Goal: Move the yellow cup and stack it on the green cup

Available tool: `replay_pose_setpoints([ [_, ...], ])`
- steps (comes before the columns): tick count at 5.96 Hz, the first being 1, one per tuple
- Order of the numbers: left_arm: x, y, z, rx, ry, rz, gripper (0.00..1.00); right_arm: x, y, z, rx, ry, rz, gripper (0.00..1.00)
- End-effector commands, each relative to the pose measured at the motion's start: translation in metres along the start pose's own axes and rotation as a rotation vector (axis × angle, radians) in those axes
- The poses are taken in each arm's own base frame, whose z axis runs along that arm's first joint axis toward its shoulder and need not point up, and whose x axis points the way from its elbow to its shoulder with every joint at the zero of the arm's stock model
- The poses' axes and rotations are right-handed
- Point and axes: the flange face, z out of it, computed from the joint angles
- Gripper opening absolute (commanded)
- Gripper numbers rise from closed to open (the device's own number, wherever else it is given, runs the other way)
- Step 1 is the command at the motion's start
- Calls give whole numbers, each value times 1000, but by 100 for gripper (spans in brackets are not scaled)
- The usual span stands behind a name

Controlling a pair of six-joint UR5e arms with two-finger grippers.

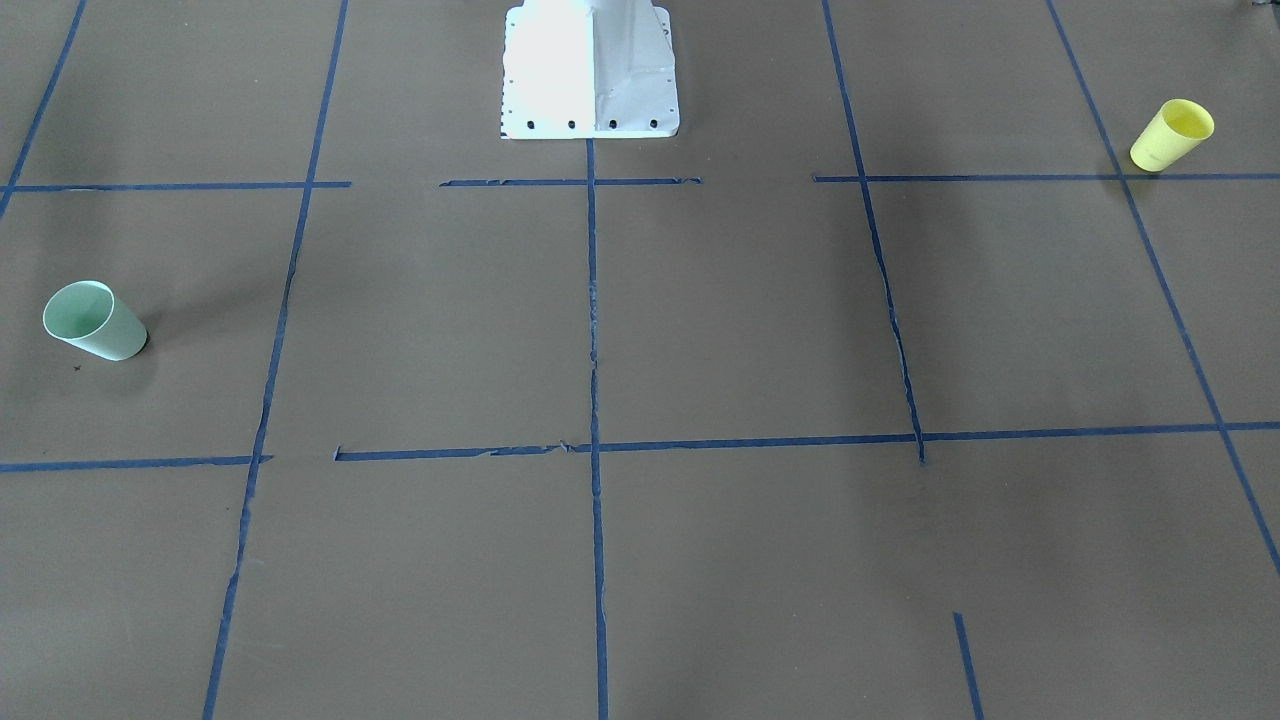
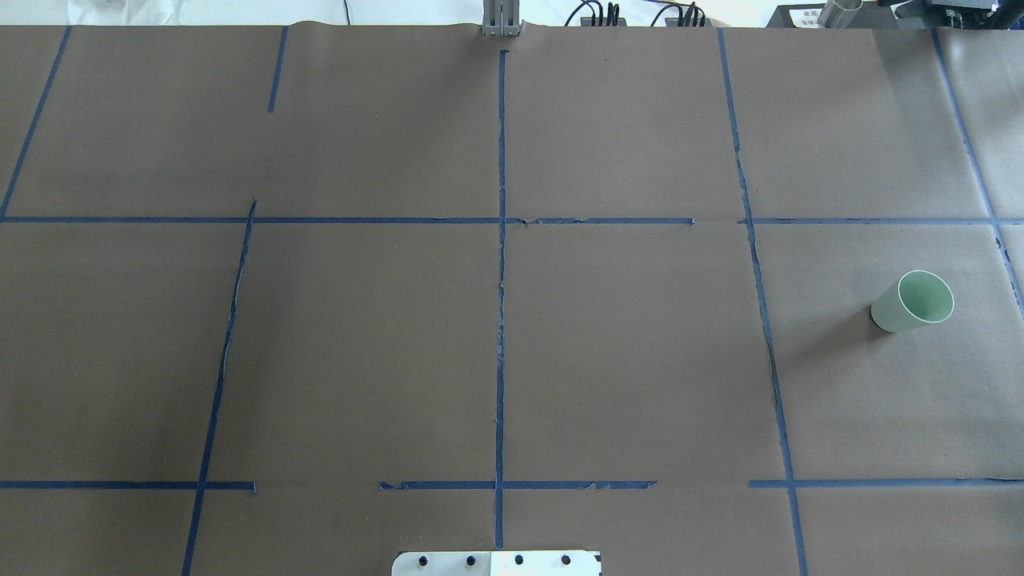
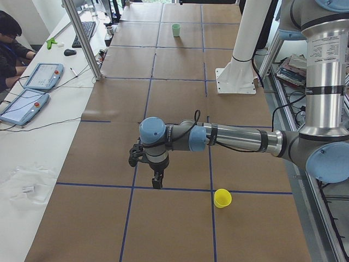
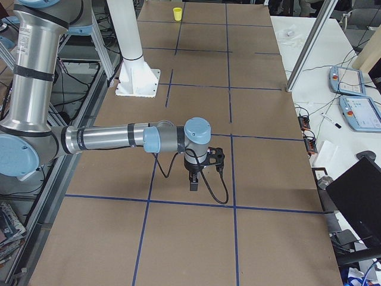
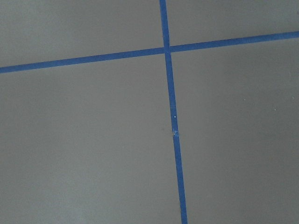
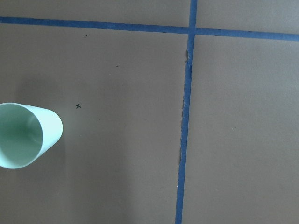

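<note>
The yellow cup [image 1: 1172, 135] stands upright on the brown table, far on the robot's left; it also shows in the exterior left view [image 3: 222, 197] and far off in the exterior right view [image 4: 177, 14]. The green cup [image 1: 95, 320] stands upright far on the robot's right, seen too in the overhead view [image 2: 912, 302] and at the left edge of the right wrist view [image 6: 23, 135]. My left gripper [image 3: 157, 182] hangs over the table, apart from the yellow cup. My right gripper [image 4: 194, 183] hangs above the table. I cannot tell whether either is open or shut.
The white robot pedestal [image 1: 590, 70] stands at the table's middle rear edge. Blue tape lines [image 2: 501, 280] grid the brown paper. An operator [image 3: 11, 46] sits at a side bench with tablets [image 3: 24, 101]. A metal post [image 3: 84, 38] rises at the table's far edge.
</note>
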Motion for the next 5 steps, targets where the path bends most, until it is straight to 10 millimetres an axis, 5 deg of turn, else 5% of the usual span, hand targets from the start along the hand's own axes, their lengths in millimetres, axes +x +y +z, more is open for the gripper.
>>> replay_pose_setpoints([
  [1, 27, -37, -42, 104, -42, 74, 100, 0, 0, 0, 0, 0, 0, 100],
  [3, 32, -2, -36, 245, -83, -60, 100, -1, 0, -1, 2, -2, -4, 100],
  [5, 94, 25, -1, 303, -87, -237, 100, -1, 1, -1, 1, -2, -6, 100],
])
